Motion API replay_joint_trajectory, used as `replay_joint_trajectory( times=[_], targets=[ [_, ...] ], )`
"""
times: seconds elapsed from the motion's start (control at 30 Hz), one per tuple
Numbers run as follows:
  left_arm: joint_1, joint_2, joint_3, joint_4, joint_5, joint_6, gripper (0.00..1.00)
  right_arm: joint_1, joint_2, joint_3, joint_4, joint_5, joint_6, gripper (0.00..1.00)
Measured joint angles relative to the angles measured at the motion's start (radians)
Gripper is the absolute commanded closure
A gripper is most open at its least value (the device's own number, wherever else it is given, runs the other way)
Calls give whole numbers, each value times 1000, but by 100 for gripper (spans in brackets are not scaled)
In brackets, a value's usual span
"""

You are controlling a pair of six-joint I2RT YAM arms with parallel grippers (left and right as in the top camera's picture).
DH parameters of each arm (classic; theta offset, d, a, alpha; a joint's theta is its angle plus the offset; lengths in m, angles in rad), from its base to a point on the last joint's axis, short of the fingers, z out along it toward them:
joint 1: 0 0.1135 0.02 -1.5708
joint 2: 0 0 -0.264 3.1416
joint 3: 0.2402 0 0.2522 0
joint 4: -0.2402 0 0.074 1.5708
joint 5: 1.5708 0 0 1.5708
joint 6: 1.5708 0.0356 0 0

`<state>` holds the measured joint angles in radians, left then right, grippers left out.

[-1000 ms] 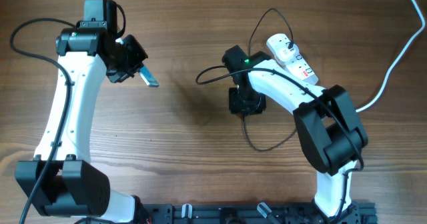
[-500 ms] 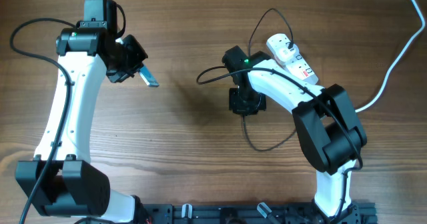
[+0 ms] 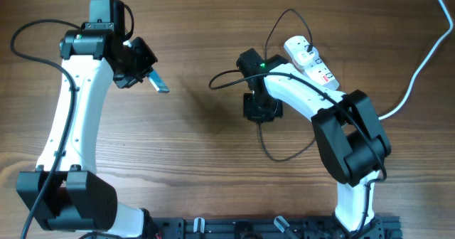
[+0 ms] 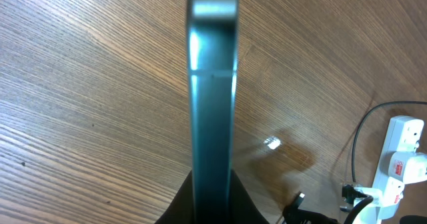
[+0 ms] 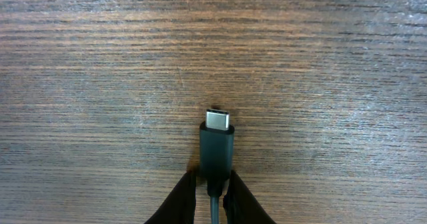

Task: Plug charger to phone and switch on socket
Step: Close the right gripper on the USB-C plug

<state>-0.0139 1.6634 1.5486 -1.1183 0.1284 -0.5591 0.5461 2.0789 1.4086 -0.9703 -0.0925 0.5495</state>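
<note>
1. The socket [image 3: 313, 62] carries small red patches along its white top; any print on them is too small to read in the overhead view, and in the left wrist view the socket [image 4: 400, 164] shows only a red-and-white label that is blurred
2. The left claw [image 3: 146, 72] sits at about 10 o'clock on the desk [image 3: 199, 168], its fingers pressed onto the phone [image 3: 158, 81], which sticks out of it toward 4 o'clock as a narrow blue sliver
3. In the left wrist view the phone [image 4: 213, 104] is seen edge-on, a blue-grey band running from 6 o'clock up to 12 o'clock, with the dark fingers [image 4: 193, 201] pinching its lower end on both sides
4. The right claw [image 3: 261, 111] is near the middle of the desk, a little toward 1 o'clock, with the socket just beyond it at 1 o'clock
5. In the right wrist view the right claw [image 5: 212, 191] is nearly closed, closing around the charger's cable but not yet gripping it, just behind its small black plug; the silver tip points to 12 o'clock over bare wood
6. The charger's thin black cable [image 3: 284, 157] loops out below the right claw toward 5 o'clock, and another stretch arcs above the socket, where it is plugged into the end at 11 o'clock
7. A thick white cord [image 3: 419, 68] runs off from the socket's area toward 2 o'clock, and phone and plug are well apart
</note>
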Motion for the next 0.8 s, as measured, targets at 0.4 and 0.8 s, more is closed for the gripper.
replay_joint_trajectory(
  times=[0.4,0.8],
  targets=[
    [0,0,0,1,0,0,96,0,0,1,10,-4,-10,96],
    [0,1,-2,232,435,194,96,1,-279,50,-100,-298,-273,96]
  ],
)
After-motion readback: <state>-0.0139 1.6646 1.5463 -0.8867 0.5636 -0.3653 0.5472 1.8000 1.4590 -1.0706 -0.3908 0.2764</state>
